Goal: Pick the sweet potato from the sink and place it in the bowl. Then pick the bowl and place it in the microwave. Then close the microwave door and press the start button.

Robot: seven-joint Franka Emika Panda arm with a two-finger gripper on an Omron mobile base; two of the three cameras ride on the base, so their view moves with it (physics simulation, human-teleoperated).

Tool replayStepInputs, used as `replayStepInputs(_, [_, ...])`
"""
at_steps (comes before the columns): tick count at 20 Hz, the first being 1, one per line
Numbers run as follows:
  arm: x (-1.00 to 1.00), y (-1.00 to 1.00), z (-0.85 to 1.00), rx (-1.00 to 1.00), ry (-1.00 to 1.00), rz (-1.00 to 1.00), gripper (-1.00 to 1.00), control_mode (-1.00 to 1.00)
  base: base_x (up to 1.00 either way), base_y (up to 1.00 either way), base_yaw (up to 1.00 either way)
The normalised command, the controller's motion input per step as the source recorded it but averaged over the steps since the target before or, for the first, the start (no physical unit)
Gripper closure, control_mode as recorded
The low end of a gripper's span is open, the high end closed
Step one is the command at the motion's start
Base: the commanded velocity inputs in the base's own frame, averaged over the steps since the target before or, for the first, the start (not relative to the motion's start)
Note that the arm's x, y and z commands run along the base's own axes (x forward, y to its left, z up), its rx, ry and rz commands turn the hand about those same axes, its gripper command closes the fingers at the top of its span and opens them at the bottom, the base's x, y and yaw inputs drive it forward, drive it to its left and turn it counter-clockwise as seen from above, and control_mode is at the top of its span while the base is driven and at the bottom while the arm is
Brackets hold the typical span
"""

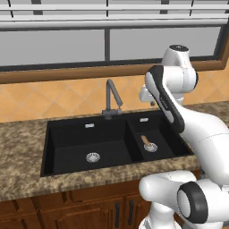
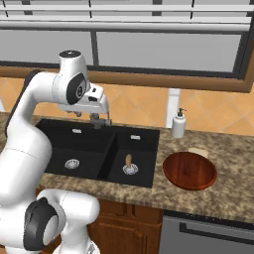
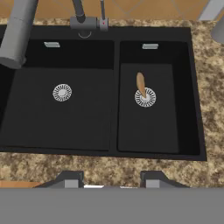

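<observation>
The sweet potato [image 1: 145,140] [image 2: 128,161] [image 3: 141,84], a small tan-orange tuber, lies in the narrower right basin of the black sink [image 1: 71,143] [image 2: 84,144] [image 3: 65,122], one end resting on the round drain. The reddish-brown bowl [image 2: 189,170] stands on the counter right of the sink. My gripper [image 2: 101,119] [image 3: 113,181] hangs high above the sink near the faucet, pointing down, open with nothing between its fingers. In the hand view the potato is ahead and a little right of the fingertips [image 3: 72,179]. The microwave and its door are out of view.
The dark grey faucet [image 1: 112,96] [image 3: 81,13] rises behind the divider, its spout [image 3: 17,30] close to the hand. A white soap dispenser [image 2: 178,124] and a small tan pad [image 2: 198,151] sit behind the bowl. Speckled granite counter [image 1: 22,143] surrounds the sink.
</observation>
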Motion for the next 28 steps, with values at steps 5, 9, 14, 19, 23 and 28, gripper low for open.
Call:
replayStepInputs(5, [-0.33, 0.0, -0.02, -0.01, -0.05, 0.0, -1.0, -1.0, 0.0, 0.0, 0.0])
replayStepInputs(9, [-0.62, -0.59, -0.25, 0.0, -0.15, 0.0, -1.0, -1.0, 0.0, 0.0, 0.0])
replayStepInputs(14, [-0.07, -0.66, -0.31, 0.01, 0.04, 0.0, -1.0, -1.0, 0.0, 0.0, 0.0])
replayStepInputs(19, [0.34, -0.19, -0.65, 0.0, 0.06, 0.0, -1.0, -1.0, 0.0, 0.0, 0.0])
replayStepInputs(23, [0.45, -0.07, -0.87, 0.0, 0.0, 0.0, -1.0, -1.0, 0.0, 0.0, 0.0])
replayStepInputs(28, [0.41, -0.09, -0.79, 0.01, 0.0, 0.0, -1.0, -1.0, 0.0, 0.0, 0.0])
